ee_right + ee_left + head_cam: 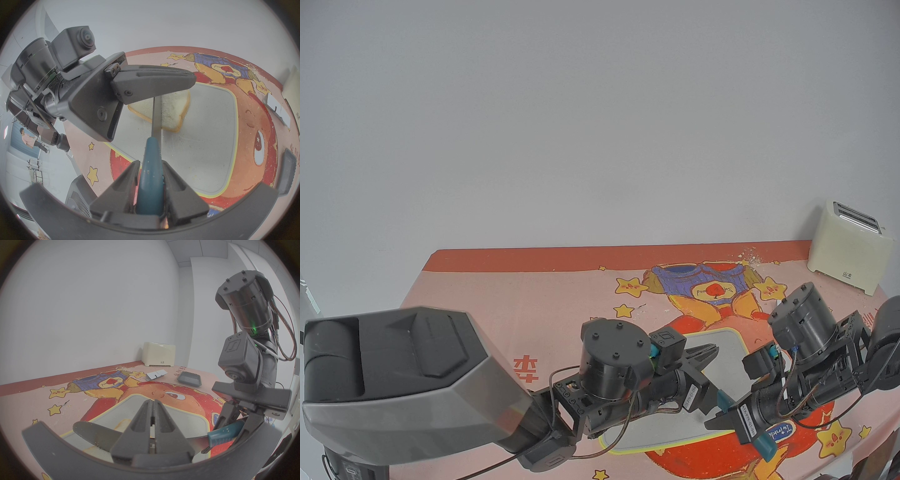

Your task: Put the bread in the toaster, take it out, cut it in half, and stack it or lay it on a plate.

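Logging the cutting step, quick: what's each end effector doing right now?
The left end effector is closed and empty, over the bread.
The right end effector is closed on the knife.

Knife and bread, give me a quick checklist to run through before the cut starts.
1. Knife clamped in the right gripper by its teal handle: ok.
2. Bread lying flat on the cutting board: ok.
3. Blade over the slice, near its middle: ok.
4. Left gripper shut and placed above the bread; whether it presses the slice down: cannot tell.
5. Gap between the blade and the left gripper, which it passes beneath: cannot tell.
6. Dark plate beyond the board, free to take the halves: ok.
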Robot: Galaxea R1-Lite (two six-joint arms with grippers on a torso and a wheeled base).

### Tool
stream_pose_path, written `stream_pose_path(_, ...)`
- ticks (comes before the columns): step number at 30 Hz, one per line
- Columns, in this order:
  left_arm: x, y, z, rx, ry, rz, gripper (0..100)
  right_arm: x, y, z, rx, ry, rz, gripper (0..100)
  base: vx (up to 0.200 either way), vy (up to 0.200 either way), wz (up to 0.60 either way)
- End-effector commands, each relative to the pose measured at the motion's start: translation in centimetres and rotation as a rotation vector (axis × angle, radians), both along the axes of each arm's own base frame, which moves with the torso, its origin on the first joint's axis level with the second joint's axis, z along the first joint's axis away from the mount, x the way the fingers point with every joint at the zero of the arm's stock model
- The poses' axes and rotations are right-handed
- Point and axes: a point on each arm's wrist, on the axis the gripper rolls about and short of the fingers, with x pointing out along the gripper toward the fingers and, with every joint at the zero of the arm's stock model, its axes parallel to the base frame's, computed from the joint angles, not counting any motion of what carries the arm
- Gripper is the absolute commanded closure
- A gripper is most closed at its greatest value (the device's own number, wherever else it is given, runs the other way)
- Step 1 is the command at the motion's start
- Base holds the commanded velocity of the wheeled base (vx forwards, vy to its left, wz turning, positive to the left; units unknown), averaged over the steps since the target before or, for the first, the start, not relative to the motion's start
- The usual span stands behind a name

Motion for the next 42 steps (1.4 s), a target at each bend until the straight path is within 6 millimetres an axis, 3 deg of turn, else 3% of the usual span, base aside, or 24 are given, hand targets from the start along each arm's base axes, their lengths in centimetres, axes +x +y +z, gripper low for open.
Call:
stream_pose_path(1,0.03,-0.03,-0.49,0.010,0.009,-0.001,100,0.00,0.03,-0.09,-0.003,0.003,0.001,100,0.000,0.000,0.00)
stream_pose_path(31,-0.14,0.19,-1.30,0.032,0.025,-0.001,100,0.12,0.13,-0.31,-0.010,0.009,0.000,100,0.000,0.000,0.00)
stream_pose_path(42,0.64,0.10,-0.30,-0.001,0.003,0.018,100,0.12,0.13,-0.31,-0.010,0.009,0.000,100,0.000,0.000,0.00)
